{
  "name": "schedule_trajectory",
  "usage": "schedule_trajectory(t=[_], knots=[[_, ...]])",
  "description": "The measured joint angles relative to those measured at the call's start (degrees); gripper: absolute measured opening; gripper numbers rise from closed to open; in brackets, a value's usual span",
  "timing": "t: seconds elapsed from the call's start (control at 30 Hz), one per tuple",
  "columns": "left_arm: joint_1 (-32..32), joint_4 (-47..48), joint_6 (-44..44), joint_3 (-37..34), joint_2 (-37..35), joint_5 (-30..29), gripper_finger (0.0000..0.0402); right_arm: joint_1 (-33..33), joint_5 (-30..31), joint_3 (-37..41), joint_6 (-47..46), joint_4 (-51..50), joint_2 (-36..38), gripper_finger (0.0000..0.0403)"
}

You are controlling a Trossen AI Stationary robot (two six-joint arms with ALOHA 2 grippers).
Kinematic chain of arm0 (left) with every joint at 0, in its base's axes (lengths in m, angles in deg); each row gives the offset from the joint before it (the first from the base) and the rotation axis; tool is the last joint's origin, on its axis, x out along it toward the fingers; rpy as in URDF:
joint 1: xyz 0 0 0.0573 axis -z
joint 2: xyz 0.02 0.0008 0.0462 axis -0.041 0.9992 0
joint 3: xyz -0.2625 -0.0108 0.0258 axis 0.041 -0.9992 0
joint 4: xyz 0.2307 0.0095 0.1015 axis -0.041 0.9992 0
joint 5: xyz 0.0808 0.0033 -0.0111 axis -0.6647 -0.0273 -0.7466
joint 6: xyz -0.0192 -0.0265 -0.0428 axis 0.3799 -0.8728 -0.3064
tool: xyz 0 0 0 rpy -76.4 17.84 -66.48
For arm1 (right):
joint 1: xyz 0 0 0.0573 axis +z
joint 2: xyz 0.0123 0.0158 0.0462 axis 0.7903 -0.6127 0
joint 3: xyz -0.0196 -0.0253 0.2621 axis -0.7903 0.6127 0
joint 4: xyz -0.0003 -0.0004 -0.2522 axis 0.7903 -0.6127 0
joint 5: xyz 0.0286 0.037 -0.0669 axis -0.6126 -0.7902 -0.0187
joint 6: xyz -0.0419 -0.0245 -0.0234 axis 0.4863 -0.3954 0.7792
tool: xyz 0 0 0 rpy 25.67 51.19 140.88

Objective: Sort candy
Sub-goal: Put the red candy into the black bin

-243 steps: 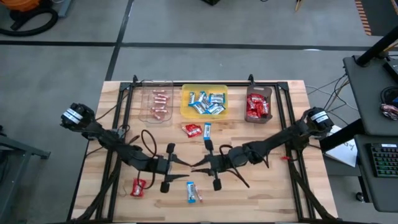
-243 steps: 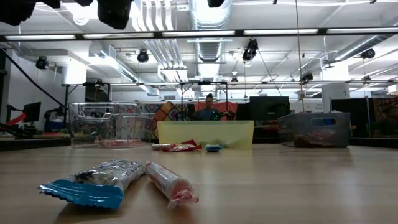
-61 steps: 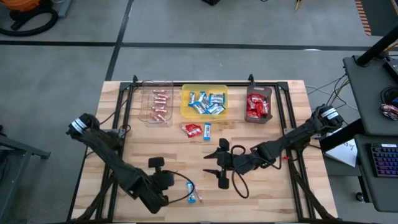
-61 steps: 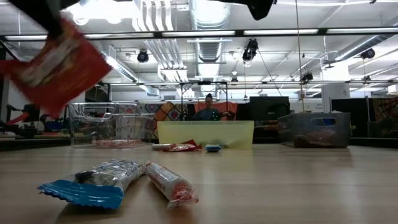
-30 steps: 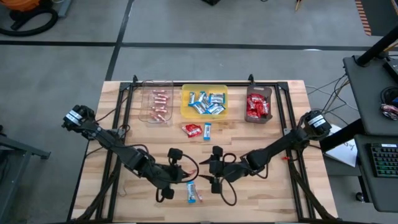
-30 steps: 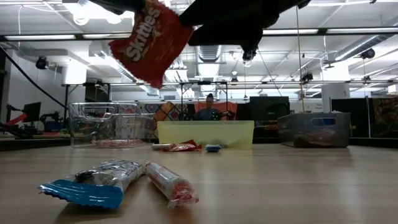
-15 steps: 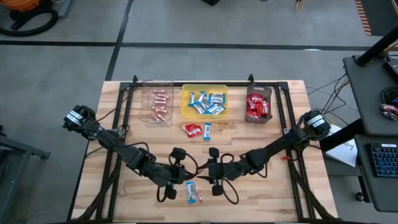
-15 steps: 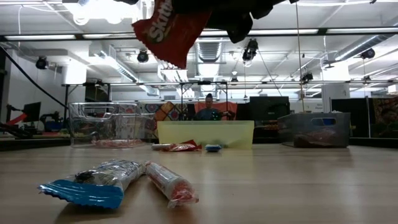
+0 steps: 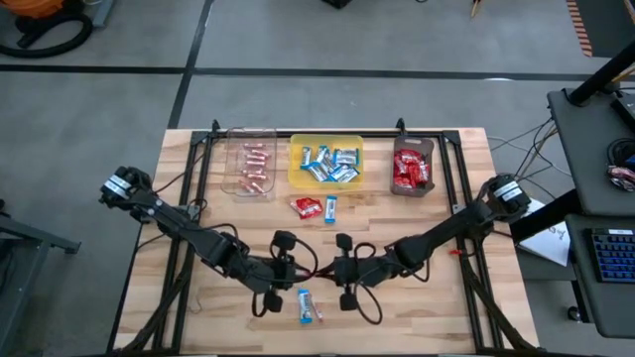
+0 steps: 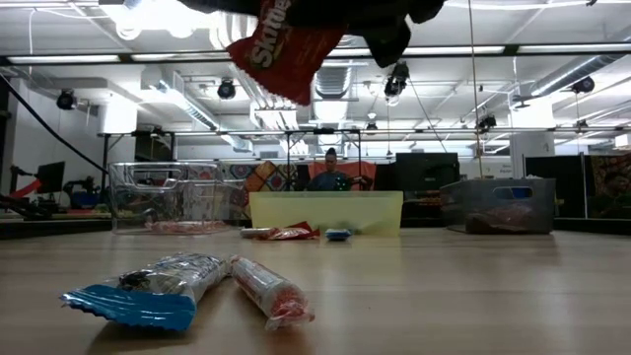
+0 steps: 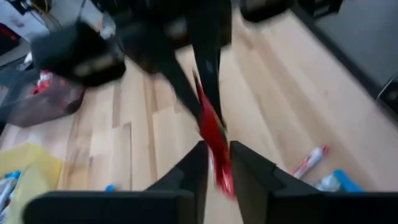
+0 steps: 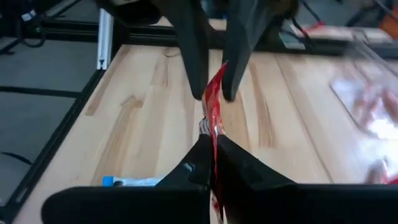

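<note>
A red candy packet hangs high above the table's near middle, between my two grippers, which face each other. My right gripper is shut on one end of it. My left gripper has its fingers a little apart on either side of the other end. A blue-and-white bar and a pinkish stick lie on the wood below them. Another red packet and a blue bar lie in front of the yellow tray. My right gripper pinches the red packet's end between its two fingers, coming level from the table's right. The packet stands edge-on in the hold and is lifted clear of the table. Whether my left gripper's fingers touch the packet's other end, I cannot tell.
Three trays stand in a row at the far edge: a clear one with pinkish sticks, the yellow one with blue-and-white bars, a dark one with red packets. Black frame rails run along both sides of the table.
The red packet has been lifted high off the wood at the near left and carried right to the middle and has turned more upright. My right gripper has closed in from the right and taken hold of it.
</note>
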State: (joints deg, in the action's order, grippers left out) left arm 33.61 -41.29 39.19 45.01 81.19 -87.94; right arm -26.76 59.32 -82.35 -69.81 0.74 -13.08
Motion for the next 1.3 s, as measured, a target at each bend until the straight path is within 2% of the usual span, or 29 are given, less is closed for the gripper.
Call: schedule_trajectory(t=[0.17, 0.3, 0.47, 0.6, 0.73, 0.87, 1.07, 1.3], knots=[[-0.57, 4.03, 2.27, 0.0, -1.51, -0.97, 0.0094, -1.08, 0.58, 0.0, -9.03, -9.64, 4.08, 0.0009], [-0.58, 6.66, 3.29, 0.0, -3.64, -3.09, 0.0114, -2.82, 2.4, 0.0, -15.82, -18.78, 7.51, 0.0009], [-0.58, 7.27, 3.9, -1.35, -7.34, -3.28, 0.0118, -6.26, 5.46, 0.0, -21.5, -27.26, 11.81, 0.0009], [-0.58, 3.1, 3.8, -5.73, -11.35, -3.28, 0.0114, -10.38, 7.34, 0.0, -22.99, -34.74, 16.02, 0.0009], [-0.58, -2.9, 1.42, -11.11, -15.1, -3.24, 0.0111, -15.24, 10.85, 0.0, -24.12, -43.46, 20.32, 0.0009], [-0.58, -8.88, -0.81, -15.57, -17.74, -3.26, 0.0111, -20.9, 16.85, 0.0, -28.66, -57.1, 24.67, 0.0009], [-0.63, -14.2, -1.21, -18.86, -18.58, -5.85, 0.0111, -33.59, 21.5, 0.1, -42.86, -79.3, 25.98, 0.0009], [-0.65, -14.92, -1.18, -18.67, -18.27, -7.67, 0.0111, -44.8, 21.32, 1.6, -40.82, -81.45, 21.84, 0.0009]])
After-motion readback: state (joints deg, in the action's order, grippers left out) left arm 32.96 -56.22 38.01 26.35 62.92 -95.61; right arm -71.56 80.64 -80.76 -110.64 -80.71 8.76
